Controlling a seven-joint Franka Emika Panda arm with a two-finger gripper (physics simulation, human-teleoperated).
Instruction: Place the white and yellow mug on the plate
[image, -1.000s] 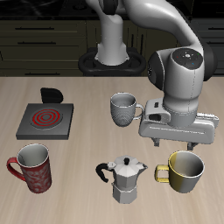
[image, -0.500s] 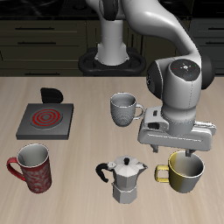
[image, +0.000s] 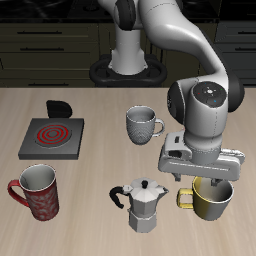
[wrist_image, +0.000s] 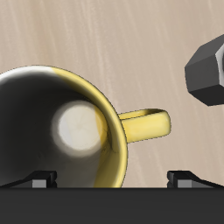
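The white and yellow mug (image: 213, 203) stands upright near the table's front edge, its handle pointing toward the moka pot. My gripper (image: 199, 182) is open and hangs just above the mug's handle side, with one fingertip over the rim and the other outside it. In the wrist view the mug (wrist_image: 61, 131) fills much of the frame, its yellow handle (wrist_image: 144, 122) lies between my fingertips, and my gripper (wrist_image: 114, 179) holds nothing. The plate does not show in either view.
A moka pot (image: 145, 203) stands close beside the yellow mug and also shows in the wrist view (wrist_image: 210, 70). A grey patterned mug (image: 142, 124) stands mid-table. A red patterned mug (image: 38, 190) and a square burner (image: 52, 135) stand at the left side.
My gripper has come down toward the yellow mug, from well above it to just over its rim. The mug and the other things have not moved.
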